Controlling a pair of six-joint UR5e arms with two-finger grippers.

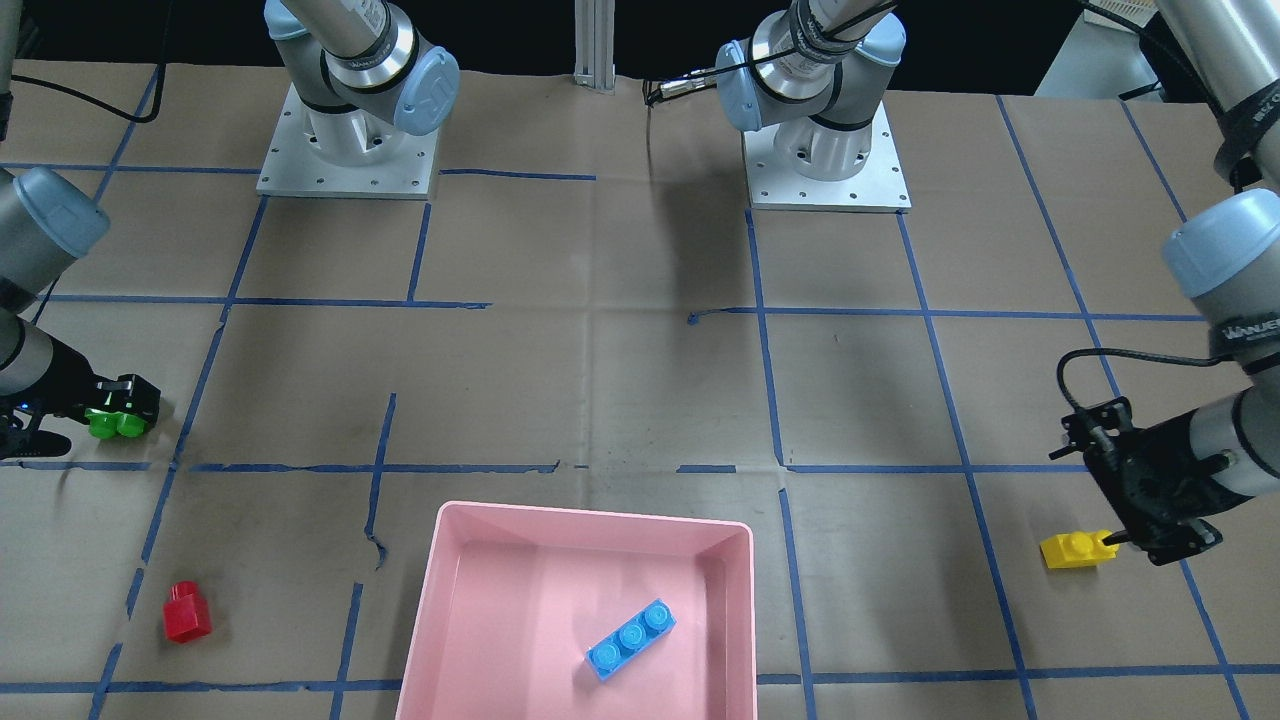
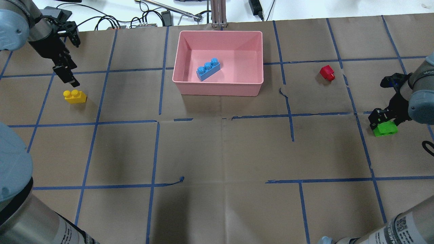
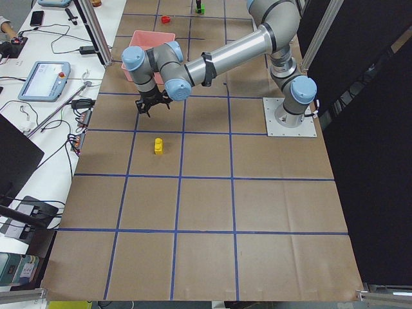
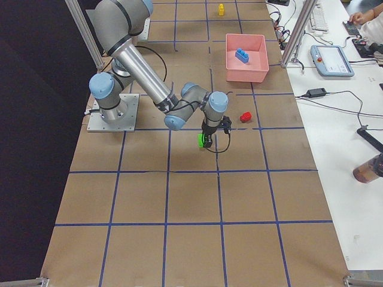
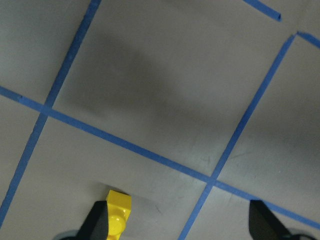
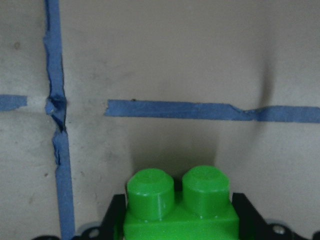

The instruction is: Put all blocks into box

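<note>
One green two-stud plastic brick (image 6: pixel 177 200), probably light, stiff and slick, is sitting unclamped between the open fingers of right claw (image 2: pixel 385 122); left claw (image 5: pixel 181 225) is hovering open.

We count four blocks: one blue block (image 2: pixel 208 68) inside the single pink box (image 2: pixel 217 88) and three outside it. One yellow block (image 2: pixel 75 96) sits on the box's left-arm side, with one red block (image 2: pixel 327 73) and one green block (image 2: pixel 386 128) on its right-arm side. Beyond the box are two arms, the left arm (image 2: pixel 15 23) and right arm (image 2: pixel 420 101), with two grippers, the left gripper (image 2: pixel 73 81) and right gripper (image 2: pixel 385 122).
</note>
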